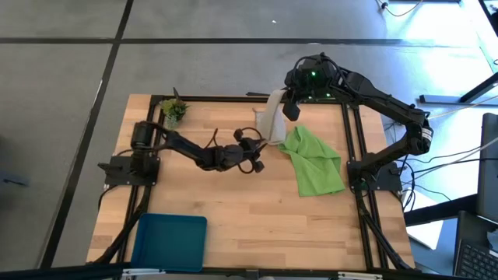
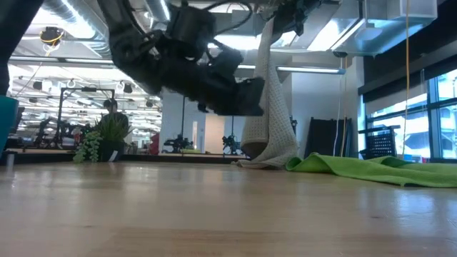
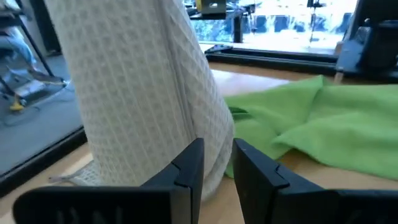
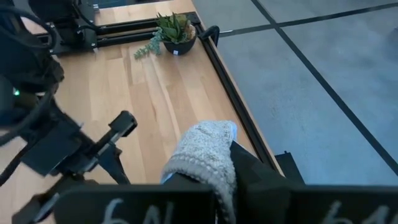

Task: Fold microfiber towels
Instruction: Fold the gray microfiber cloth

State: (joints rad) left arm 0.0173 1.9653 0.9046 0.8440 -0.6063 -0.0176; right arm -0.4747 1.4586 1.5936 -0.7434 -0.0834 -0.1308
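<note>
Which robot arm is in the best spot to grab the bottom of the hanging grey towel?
Probably the left. Its gripper is low beside the grey towel, fingers slightly apart at the hanging end. The right gripper is shut on the towel's top, holding it up.

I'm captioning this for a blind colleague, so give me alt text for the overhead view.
The right gripper holds a light grey towel up by its top edge near the table's far side, beside a crumpled lime green towel. The left gripper reaches toward the grey towel's lower end. A blue tray sits at the near left.
</note>
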